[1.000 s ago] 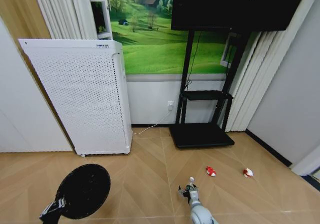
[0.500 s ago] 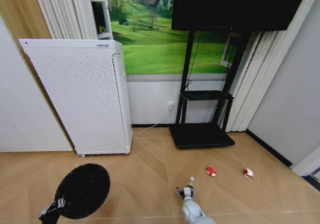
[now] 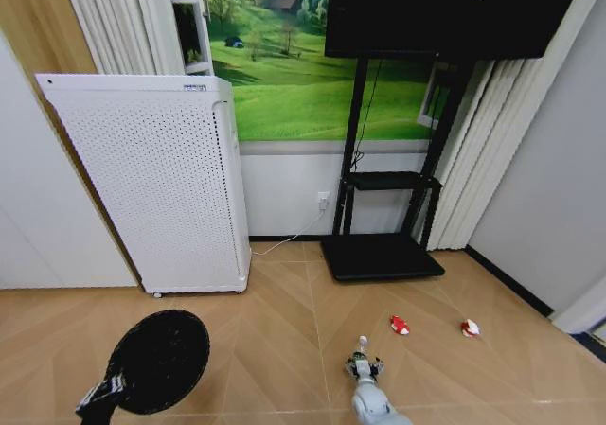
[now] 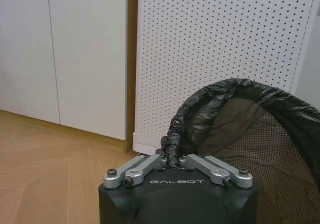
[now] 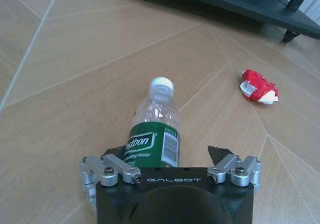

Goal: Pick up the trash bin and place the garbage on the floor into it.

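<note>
- Black mesh with a crinkled bag liner: that is the bin [image 3: 159, 361], hanging off the floor at the robot's left, in front of the white perforated cabinet [image 3: 151, 184]. So the picking-up part looks done.
- The left gripper [image 4: 172, 160] is pinching the bin's rim, its fingers closed together on the rolled edge of the liner, and the bin's mouth is tipping forward and up.
- Nothing is showing inside the bin as far as I can make out, so no litter seems to be in yet.
- Towards the middle, the right gripper [image 5: 172, 159] is sitting low over the wooden floor [image 3: 275, 330] with its fingers spread apart on either side of the green-labelled bottle [image 5: 155, 131], which is lying flat, white cap pointing away. It is not clamping yet.
- Further right, two red-and-white scraps are lying on the floor untouched: one [image 3: 400, 326] near the bottle, the other [image 3: 470, 327] well beyond it.
- By my reckoning, all three pieces are waiting to go in.
</note>
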Robot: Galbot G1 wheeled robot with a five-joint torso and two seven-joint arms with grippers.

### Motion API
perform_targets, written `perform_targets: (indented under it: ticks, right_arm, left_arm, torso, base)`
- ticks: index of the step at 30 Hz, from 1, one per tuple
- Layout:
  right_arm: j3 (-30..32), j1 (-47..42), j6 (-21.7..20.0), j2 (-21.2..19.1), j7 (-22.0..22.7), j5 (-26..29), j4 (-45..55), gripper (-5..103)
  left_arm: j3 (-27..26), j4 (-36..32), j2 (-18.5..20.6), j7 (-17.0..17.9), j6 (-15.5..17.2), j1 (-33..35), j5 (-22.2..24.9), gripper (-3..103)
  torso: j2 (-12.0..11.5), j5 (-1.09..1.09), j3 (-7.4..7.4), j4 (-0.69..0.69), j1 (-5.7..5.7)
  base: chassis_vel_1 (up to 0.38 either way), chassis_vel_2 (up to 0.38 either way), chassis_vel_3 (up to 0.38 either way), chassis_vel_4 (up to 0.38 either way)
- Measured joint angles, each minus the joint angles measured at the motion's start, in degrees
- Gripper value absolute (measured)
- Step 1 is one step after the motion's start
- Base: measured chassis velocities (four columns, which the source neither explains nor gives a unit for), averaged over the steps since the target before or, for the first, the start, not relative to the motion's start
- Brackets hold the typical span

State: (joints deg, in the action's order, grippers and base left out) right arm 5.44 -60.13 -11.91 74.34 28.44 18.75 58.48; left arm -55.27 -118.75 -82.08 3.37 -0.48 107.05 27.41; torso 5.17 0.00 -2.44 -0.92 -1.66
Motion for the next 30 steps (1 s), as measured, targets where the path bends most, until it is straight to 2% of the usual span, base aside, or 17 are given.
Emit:
perform_targets:
  ticks: [2, 3, 4, 5, 7, 10, 11, 14, 15, 17, 21, 24, 27, 30]
  right_arm:
    - [0.0, -0.12, -0.21, -0.13, 0.02, 0.39, 0.0, 92]
    - [0.0, -0.28, -0.4, -0.29, 0.03, 0.82, 0.0, 87]
    - [0.0, -0.28, -0.4, -0.29, 0.03, 0.82, 0.0, 87]
    - [-0.01, -0.49, -0.48, -0.45, 0.03, 0.97, 0.02, 77]
    - [-0.06, -0.77, -0.52, -0.61, 0.02, 0.97, 0.1, 77]
    - [-0.36, -1.31, -0.53, -0.8, 0.15, 0.98, 0.56, 60]
    - [-0.36, -1.31, -0.53, -0.8, 0.15, 0.98, 0.56, 60]
    - [-0.76, -1.87, -0.4, -1.05, 0.34, 0.9, 0.97, 43]
    - [-0.76, -1.87, -0.4, -1.05, 0.34, 0.9, 0.97, 43]
    - [-0.83, -2.2, -0.33, -1.29, 0.42, 0.89, 1.29, 36]
    - [-0.81, -2.81, -0.3, -1.79, 0.72, 1.08, 2.35, 30]
    - [-0.25, -4.2, -0.02, -2.79, 1.12, 1.53, 6.09, 24]
    - [0.24, -4.89, 0.02, -3.29, 1.19, 1.8, 8.04, 24]
    - [2.29, -8.0, 0.52, -6.33, 1.16, 2.88, 15.1, 24]
  left_arm:
    - [0.0, 0.0, 0.0, 0.02, 0.0, -0.02, 0.01, 4]
    - [-0.01, 0.0, 0.0, 0.06, 0.0, -0.09, 0.04, 4]
    - [-0.01, 0.0, 0.0, 0.06, 0.0, -0.09, 0.04, 4]
    - [-0.01, 0.0, 0.02, 0.07, 0.0, -0.2, 0.09, 4]
    - [-0.01, 0.04, 0.05, 0.11, 0.01, -0.36, 0.13, 4]
    - [0.08, 0.26, 0.01, 0.26, 0.03, -0.63, 0.14, 4]
    - [0.08, 0.26, 0.01, 0.26, 0.03, -0.63, 0.14, 4]
    - [0.18, 0.52, -0.16, 0.3, 0.04, -0.8, 0.13, 4]
    - [0.18, 0.52, -0.16, 0.3, 0.04, -0.8, 0.13, 4]
    - [0.23, 0.81, -0.02, 0.31, 0.04, -1.08, 0.33, 4]
    - [0.81, 1.2, 1.08, 1.14, 1.03, -2.27, 1.89, 4]
    - [2.54, 2.28, 3.39, 1.9, 2.69, -5.09, 3.87, 4]
    - [3.33, 3.03, 4.64, 1.81, 2.81, -6.32, 4.16, 4]
    - [7.3, 6.46, 10.77, 0.77, 2.74, -10.72, 6.67, 4]
  torso:
    - [0.0, 0.0, 0.0, 0.0, 0.0]
    - [0.0, 0.0, 0.0, 0.0, 0.0]
    - [0.0, 0.0, 0.0, 0.0, 0.0]
    - [0.0, 0.0, 0.0, 0.0, 0.0]
    - [0.0, 0.0, 0.0, -0.01, 0.0]
    - [0.0, -0.01, 0.0, 0.0, 0.0]
    - [0.0, -0.01, 0.0, 0.0, 0.0]
    - [0.0, -0.01, 0.0, 0.0, 0.0]
    - [0.0, -0.01, 0.0, 0.0, 0.0]
    - [0.0, 0.0, 0.0, 0.0, 0.0]
    - [0.0, 0.01, 0.0, 0.0, 0.0]
    - [0.0, 0.0, 0.0, 0.0, 0.0]
    - [0.0, 0.01, 0.0, 0.0, 0.0]
    - [0.0, -0.01, 0.0, 0.01, 0.0]
  base:
    - [0.0, 0.0, 0.0, 0.0]
    - [0.0, 0.0, 0.0, 0.0]
    - [0.0, 0.0, 0.0, 0.0]
    - [0.0, 0.0, 0.0, 0.0]
    - [0.0, 0.0, 0.0, 0.0]
    - [0.0, 0.0, 0.0, 0.0]
    - [0.0, 0.0, 0.0, 0.0]
    - [0.0, 0.0, 0.0, 0.0]
    - [0.0, 0.0, 0.0, 0.0]
    - [0.0, 0.0, 0.0, 0.0]
    - [0.0, 0.0, 0.0, 0.0]
    - [0.0, 0.0, 0.0, 0.0]
    - [0.0, 0.0, 0.0, 0.0]
    - [0.0, 0.0, 0.0, 0.0]
